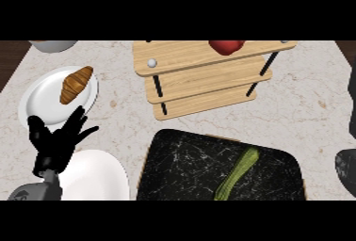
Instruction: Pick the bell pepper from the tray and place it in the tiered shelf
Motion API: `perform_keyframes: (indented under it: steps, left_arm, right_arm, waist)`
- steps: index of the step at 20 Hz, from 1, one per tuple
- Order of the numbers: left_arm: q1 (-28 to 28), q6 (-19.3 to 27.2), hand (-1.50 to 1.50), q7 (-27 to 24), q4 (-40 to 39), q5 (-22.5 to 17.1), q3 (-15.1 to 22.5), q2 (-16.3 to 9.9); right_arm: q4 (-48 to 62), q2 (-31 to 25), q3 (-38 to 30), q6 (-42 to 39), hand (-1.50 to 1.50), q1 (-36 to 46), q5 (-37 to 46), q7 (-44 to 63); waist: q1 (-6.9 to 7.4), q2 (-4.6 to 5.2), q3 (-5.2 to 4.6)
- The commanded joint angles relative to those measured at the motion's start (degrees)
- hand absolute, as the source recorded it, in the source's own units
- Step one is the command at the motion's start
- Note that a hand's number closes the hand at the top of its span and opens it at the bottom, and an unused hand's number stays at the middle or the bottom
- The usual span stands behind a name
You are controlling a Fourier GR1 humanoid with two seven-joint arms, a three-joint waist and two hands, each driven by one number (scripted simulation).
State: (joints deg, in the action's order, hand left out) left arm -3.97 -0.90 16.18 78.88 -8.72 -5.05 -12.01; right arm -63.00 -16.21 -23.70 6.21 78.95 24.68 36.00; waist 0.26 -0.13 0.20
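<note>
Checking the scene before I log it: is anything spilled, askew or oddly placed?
Nothing is spilled or damaged. The red bell pepper sits on the wooden tiered shelf's top board. The dark marble tray holds only a long green vegetable. A croissant lies on the white plate.

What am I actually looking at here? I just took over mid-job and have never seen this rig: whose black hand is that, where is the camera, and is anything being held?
You are seeing through the robot's head camera, looking steeply down at a marble kitchen counter. The black left hand at lower left, on a grey forearm, belongs to the robot; its fingers are spread and it holds nothing. The dark shape at the right edge may be the right hand, but I cannot tell its fingers.

On the counter: a dark marbled tray with a long green vegetable on it, a wooden tiered shelf with the red bell pepper on its top level, a white plate with a croissant, a second white plate by the forearm, and a bowl at top left.
</note>
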Motion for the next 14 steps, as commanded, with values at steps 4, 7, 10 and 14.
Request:
perform_keyframes:
  steps: [4, 7, 10, 14]
  left_arm:
    - [1.5, -0.3, 0.00, 1.1, -1.0, -0.6, -0.6, 0.0]
    - [0.1, 0.1, 0.00, 0.2, -3.2, 0.8, 0.0, 0.5]
    - [0.1, 2.1, 0.00, 0.4, -2.9, 2.2, 1.1, 2.2]
    - [2.1, -1.3, 0.00, -0.3, -2.0, -0.1, -0.4, 0.5]
  right_arm:
    - [-1.6, -10.0, -7.9, 0.2, -1.50, -3.3, -3.7, 3.7]
    - [-0.3, -13.7, -10.6, -1.9, -1.50, -2.8, -7.5, 3.6]
    - [2.4, -17.6, -13.3, -7.0, -1.50, -7.4, -11.8, -1.2]
    - [2.6, -21.3, -15.2, -12.1, -1.50, -11.2, -16.6, -4.0]
  waist:
    - [-0.77, -0.04, -0.17]
    - [-0.53, 0.09, -0.19]
    - [-0.50, 0.28, -0.17]
    - [-0.30, 0.14, -0.19]
